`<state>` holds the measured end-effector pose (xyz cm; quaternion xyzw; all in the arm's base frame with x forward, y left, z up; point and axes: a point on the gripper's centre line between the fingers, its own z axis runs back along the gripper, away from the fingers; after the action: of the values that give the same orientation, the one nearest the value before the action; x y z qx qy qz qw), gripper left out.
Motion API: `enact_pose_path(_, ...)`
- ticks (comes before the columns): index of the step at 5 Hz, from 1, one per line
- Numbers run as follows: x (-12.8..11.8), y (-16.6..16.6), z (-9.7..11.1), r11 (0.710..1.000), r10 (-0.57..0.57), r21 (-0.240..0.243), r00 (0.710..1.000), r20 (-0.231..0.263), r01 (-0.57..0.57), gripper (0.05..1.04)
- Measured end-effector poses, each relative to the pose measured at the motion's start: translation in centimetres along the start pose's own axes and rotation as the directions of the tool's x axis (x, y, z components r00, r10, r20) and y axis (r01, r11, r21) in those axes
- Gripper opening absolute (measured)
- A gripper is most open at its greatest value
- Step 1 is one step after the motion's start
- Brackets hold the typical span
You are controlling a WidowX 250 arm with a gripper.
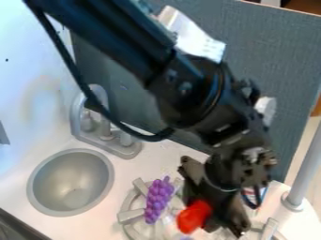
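A black two-finger gripper [216,208] hangs over a toy stove's gray spoked burner [130,216], with a smooth red object [193,216] and near a purple toy grape bunch [158,199]. It grips the red piece. The work appears at the carrying stage, calling for a secure hold during the move.

Red thing [193,217] blurred, part hidden by gripper [213,208], can't tell what it is. Burner grate [130,216] near counter's [156,157] near edge: partly covered by purple grapes [156,199], bottom cut off. Pale purple bit [186,238] beside it cut off, too small to tell. Arm [116,35] cut off at top. Pole [307,166] at counter's right edge cut off. Label print unreadable.
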<state>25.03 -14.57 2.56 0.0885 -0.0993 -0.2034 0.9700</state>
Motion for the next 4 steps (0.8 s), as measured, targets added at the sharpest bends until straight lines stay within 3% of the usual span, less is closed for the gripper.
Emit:
enact_pose_path(1, 1.4, -2.8, -1.7, 0.993, -0.109, -0.06, 0.993, -0.04, 0.106, 0.571)
enact_pose_path(2, 3.2, -4.1, -4.0, 0.978, -0.202, -0.063, 0.977, -0.066, 0.198, 0.571)
enact_pose_path(4, 5.0, -7.1, -8.4, 0.962, -0.267, -0.084, 0.958, -0.102, 0.259, 0.571)
